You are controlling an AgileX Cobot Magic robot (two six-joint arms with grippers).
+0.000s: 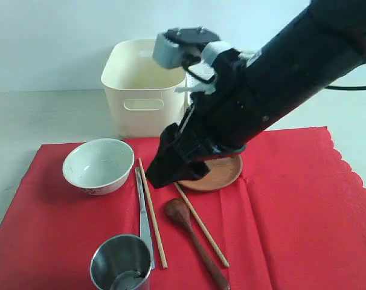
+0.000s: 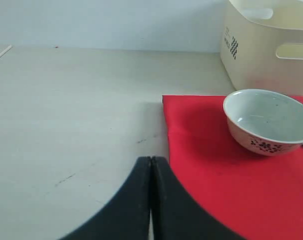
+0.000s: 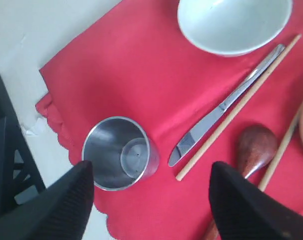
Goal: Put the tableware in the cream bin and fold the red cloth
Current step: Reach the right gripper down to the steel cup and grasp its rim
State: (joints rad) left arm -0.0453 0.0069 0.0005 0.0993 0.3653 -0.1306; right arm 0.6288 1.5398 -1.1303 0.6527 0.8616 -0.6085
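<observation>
- Tableware is spread on the red cloth: white bowl, steel cup, knife, two chopsticks, wooden spoon and brown plate.
- Cream bin is set upright on the worktop, just behind the cloth.
- Right pincer is held wide open above the cloth, with nothing gripped.
- Left pincer is pressed shut over the worktop, beside the cloth's edge.
</observation>
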